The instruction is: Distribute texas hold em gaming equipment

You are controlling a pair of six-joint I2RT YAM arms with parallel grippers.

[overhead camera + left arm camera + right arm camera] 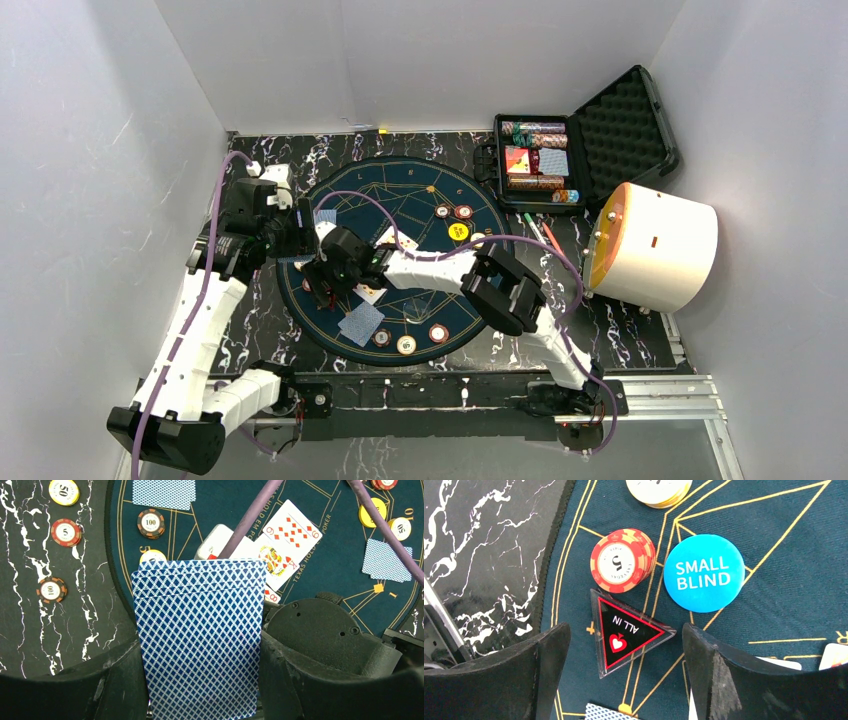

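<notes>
Since the round dark-teal felt poker mat (395, 172) probably grips flat pieces, each wants lifting by its edges. The left gripper (200, 685) clamps a thin, slippery, bendable fan of blue-backed playing cards (200, 615) across its sides. The right gripper (624, 652), jaws wide and empty, hangs over the mat's light, rigid pieces: blue round "SMALL BLIND" button (704, 572), red-and-cream chip stack (621, 560), clear triangular "ALL IN" plaque (626, 630).

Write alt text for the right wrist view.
The open right pincer straddles a black triangular ALL IN marker on the teal mat. Beyond lie a stack of red 5 chips and a blue SMALL BLIND button; marbled tabletop at left.
</notes>
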